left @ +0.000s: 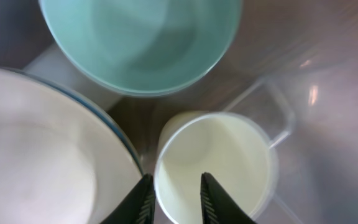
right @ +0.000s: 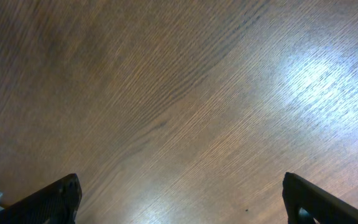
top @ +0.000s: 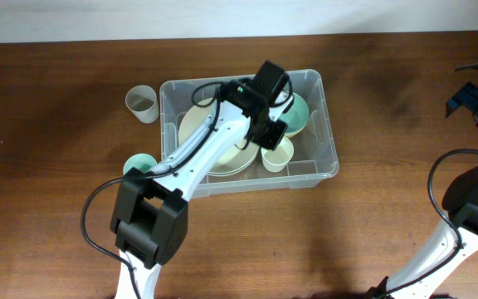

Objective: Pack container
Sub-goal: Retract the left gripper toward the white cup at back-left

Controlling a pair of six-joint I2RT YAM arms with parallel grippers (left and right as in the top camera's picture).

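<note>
The container is a large clear bin in the middle of the table. Inside it are a cream plate, a green bowl and a cream cup. My left gripper is inside the bin, over the cup. In the left wrist view the fingers are a little apart and straddle the left rim of the cream cup, one finger outside and one inside. The green bowl and the plate lie beside it. My right gripper is wide open and empty over bare wood.
A grey-beige cup stands left of the bin. A green cup sits on the table at the bin's front left, partly under my left arm. My right arm is at the far right edge.
</note>
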